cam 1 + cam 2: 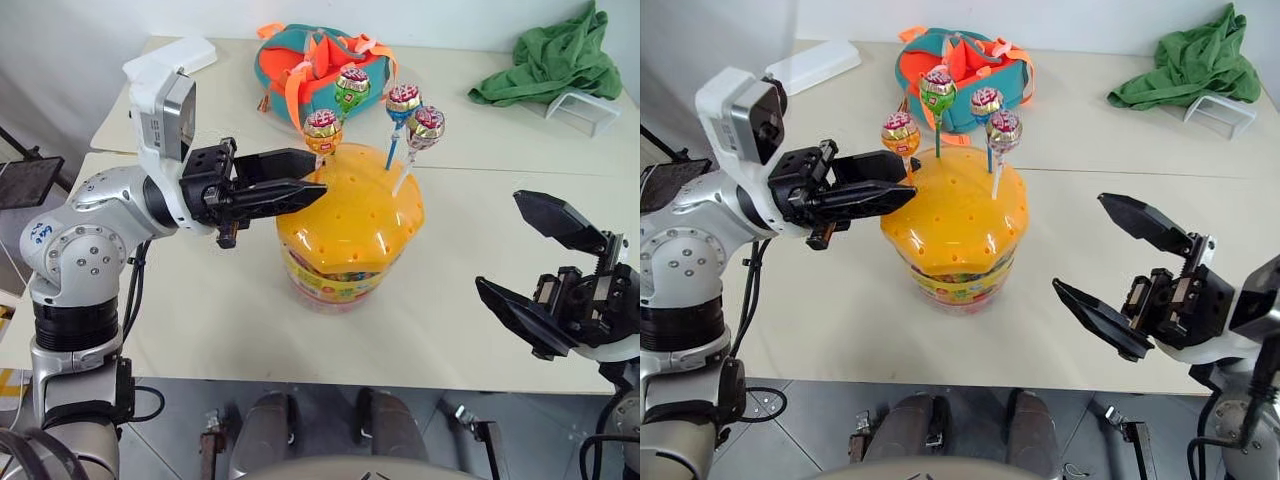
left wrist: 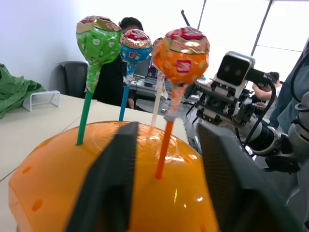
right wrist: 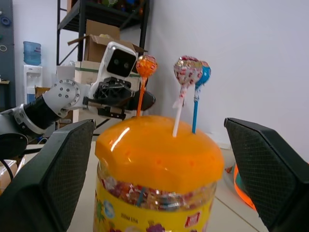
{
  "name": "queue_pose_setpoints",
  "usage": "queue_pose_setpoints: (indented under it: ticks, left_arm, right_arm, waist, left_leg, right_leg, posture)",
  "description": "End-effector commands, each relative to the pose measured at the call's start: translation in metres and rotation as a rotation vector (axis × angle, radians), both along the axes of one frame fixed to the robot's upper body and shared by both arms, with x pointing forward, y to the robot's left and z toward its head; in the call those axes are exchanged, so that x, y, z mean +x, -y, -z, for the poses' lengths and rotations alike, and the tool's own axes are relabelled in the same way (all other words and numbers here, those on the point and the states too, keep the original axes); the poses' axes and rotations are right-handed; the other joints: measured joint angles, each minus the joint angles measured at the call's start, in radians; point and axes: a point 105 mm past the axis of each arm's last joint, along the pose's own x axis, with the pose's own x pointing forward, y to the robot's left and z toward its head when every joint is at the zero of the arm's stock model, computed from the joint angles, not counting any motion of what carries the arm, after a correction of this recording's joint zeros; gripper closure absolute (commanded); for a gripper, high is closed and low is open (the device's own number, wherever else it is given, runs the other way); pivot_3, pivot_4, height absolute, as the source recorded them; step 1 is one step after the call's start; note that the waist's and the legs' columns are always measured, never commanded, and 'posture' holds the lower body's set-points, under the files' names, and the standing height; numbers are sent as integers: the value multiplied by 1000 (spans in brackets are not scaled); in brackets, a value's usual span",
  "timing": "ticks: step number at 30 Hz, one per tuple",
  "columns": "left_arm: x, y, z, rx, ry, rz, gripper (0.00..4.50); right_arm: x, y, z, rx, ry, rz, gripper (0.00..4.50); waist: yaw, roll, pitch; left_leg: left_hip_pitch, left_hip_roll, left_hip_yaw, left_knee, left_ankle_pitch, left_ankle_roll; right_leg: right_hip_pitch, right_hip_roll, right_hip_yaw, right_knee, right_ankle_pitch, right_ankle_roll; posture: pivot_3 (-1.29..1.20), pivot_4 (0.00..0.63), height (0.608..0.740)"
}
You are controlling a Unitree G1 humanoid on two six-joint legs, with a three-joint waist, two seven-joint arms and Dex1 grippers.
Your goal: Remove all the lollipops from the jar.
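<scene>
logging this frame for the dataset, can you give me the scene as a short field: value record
jar: clear tub with domed orange lid, upright on the table
lollipops: four, all standing in the lid on their sticks
orange lollipop: nearest the left gripper
green lollipop: behind it
blue lollipop: towards the back
white lollipop: on the right
left gripper: fingers either side of the orange stick, narrowing, contact unclear
right gripper: wide open, apart from the jar
behind the jar: teal-and-orange bag, green cloth
removed so far: none

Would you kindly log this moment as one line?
left gripper: around orange lollipop stick | right gripper: open, moving | jar: four lollipops in
</scene>
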Motion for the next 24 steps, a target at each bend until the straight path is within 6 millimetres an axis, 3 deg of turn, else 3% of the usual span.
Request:
queue_pose_setpoints:
  ticks: [1,3,7,9,11,12,14,16,20,24]
  left_arm:
    - [-7,-1,-18,-81,35,50,3945]
    - [-5,-12,-34,-201,-10,65,4473]
    - [-2,-36,-52,-341,-94,97,4473]
    - [11,-65,-58,-440,-177,28,4473]
    - [24,-89,-50,-451,-233,-86,4473]
    - [29,-97,-42,-421,-252,-152,4473]
    - [47,-133,10,-259,-382,-437,4473]
    - [50,-163,53,-98,-449,-658,4473]
    - [19,-182,134,292,-560,-788,4473]
    - [3,-202,178,448,-613,-931,4473]
  right_arm:
    - [-7,10,-5,10,55,19,0]
    - [-9,14,-3,7,41,28,0]
    - [-12,16,-4,16,40,41,0]
    - [-15,12,-5,16,58,19,0]
    - [-16,7,-4,-4,55,-11,0]
    - [-17,4,-2,-28,58,-33,0]
    - [-22,-5,2,-108,72,-116,0]
    - [-24,-9,5,-163,76,-173,0]
    - [-24,-5,22,-280,18,-248,0]
    - [-15,5,36,-360,-44,-244,0]
  waist:
    - [1,0,0]
    - [1,0,0]
    - [-4,0,0]
    - [-4,0,0]
    - [-9,0,0]
    - [-11,0,0]
    - [-14,0,0]
    - [-25,0,0]
    - [-21,-5,1]
    - [2,-8,-1]
  left_leg:
    - [0,0,0,0,0,0]
    - [0,0,0,0,0,0]
    - [0,0,-1,0,0,0]
    - [1,1,-1,0,0,0]
    - [2,1,0,0,0,0]
    - [2,1,0,0,0,0]
    - [2,1,1,-1,0,0]
    - [4,1,4,-3,-1,1]
    - [5,1,5,-6,-2,0]
    - [1,8,5,-1,-5,1]
  right_leg:
    - [0,0,0,0,0,0]
    - [0,0,0,0,0,0]
    - [0,0,0,0,0,0]
    - [0,0,0,1,0,0]
    - [0,0,1,2,0,0]
    - [0,1,1,2,0,0]
    - [-1,1,1,1,0,0]
    - [-1,1,4,1,0,0]
    - [-1,1,4,0,0,0]
    - [-1,1,3,-4,0,0]
  posture:
    - [0,150,740]
    - [0,150,740]
    - [0,150,740]
    - [0,150,740]
    - [0,150,740]
    - [0,150,740]
    - [0,150,740]
    - [0,150,740]
    - [0,150,740]
    - [0,150,740]
